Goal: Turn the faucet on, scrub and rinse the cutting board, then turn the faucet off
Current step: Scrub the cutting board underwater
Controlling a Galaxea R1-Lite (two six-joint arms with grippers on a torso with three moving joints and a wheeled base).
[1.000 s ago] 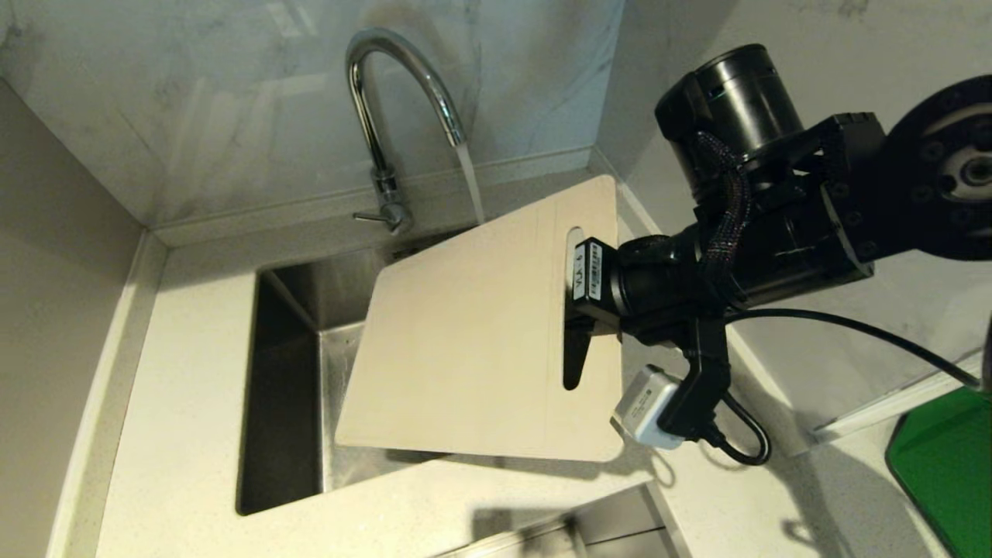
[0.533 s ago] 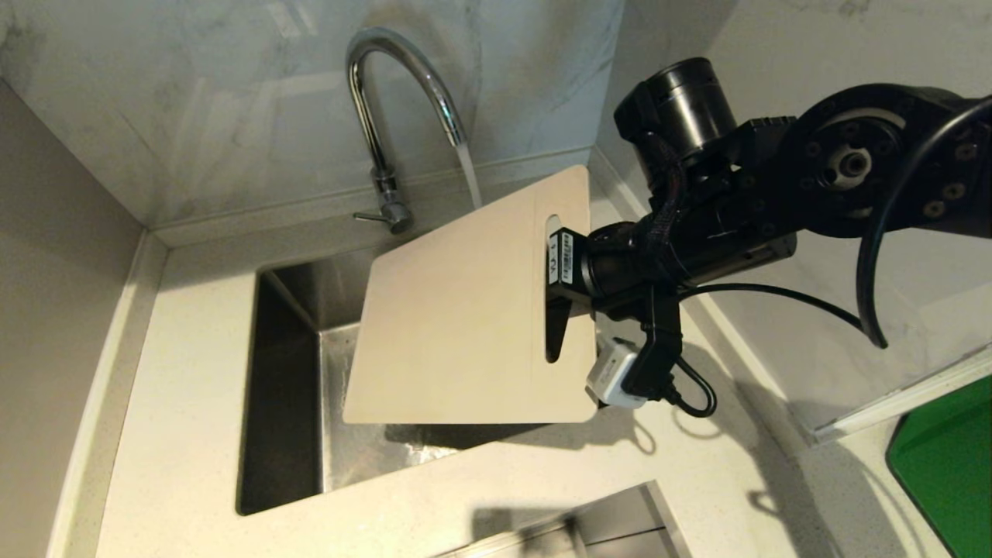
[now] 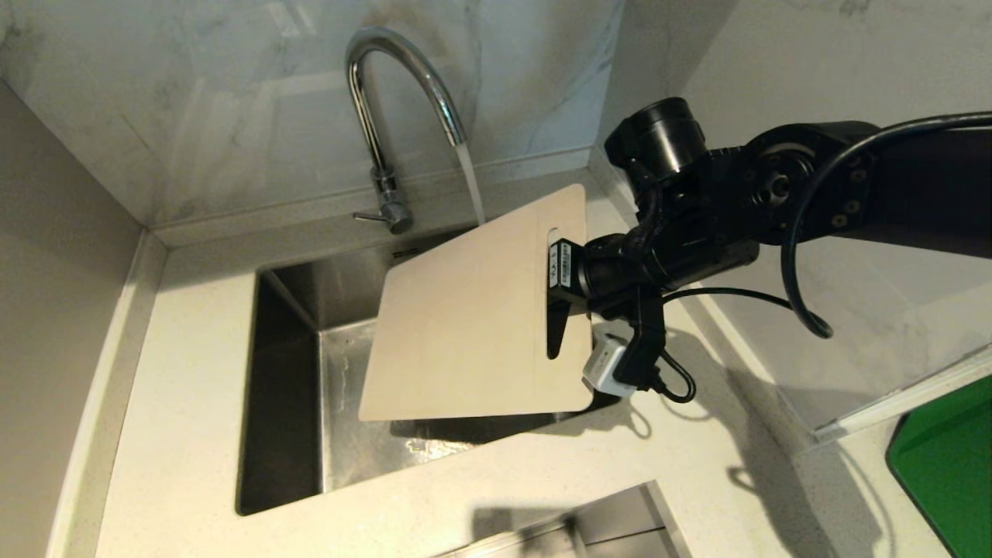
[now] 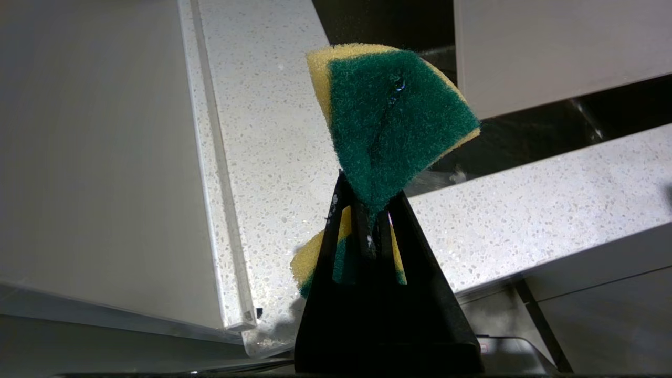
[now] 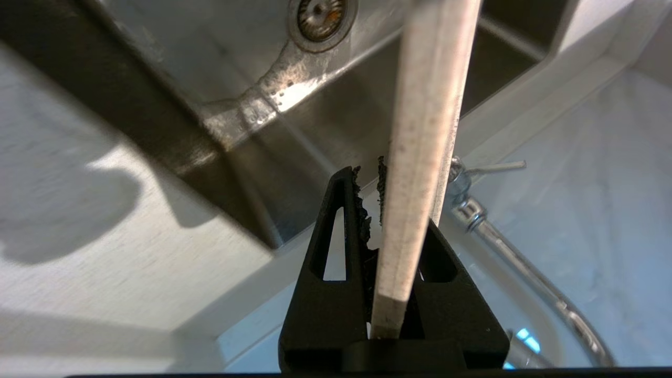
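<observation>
Water runs from the faucet (image 3: 403, 116), which stands at the upper centre of the head view against the marbled back wall, its thin side lever low on the stem. The stream falls onto the upper edge of the cutting board (image 3: 465, 325), in the middle of the frame. The board is held tilted above the steel sink (image 3: 287, 403), its handle-slot end toward the right of the frame and its lower edge over the basin. The right tool (image 3: 559, 298) is clamped narrowly on that slotted end, one finger passing through the slot; in the right wrist view the cutting board (image 5: 420, 157) stands edge-on between the right tool's (image 5: 391, 252) fingers, with the sink drain (image 5: 321, 13) at the top of the frame and the faucet (image 5: 504, 236) to the right. The pale speckled counter (image 3: 178, 403) surrounds the sink. The left tool (image 4: 370, 226) shows only in the left wrist view, pinched tight on a folded sponge (image 4: 391, 115) with a green scouring face and a yellow body, above the counter (image 4: 273, 136). A green flat thing (image 3: 949, 465) lies at the lower right edge of the head view.
</observation>
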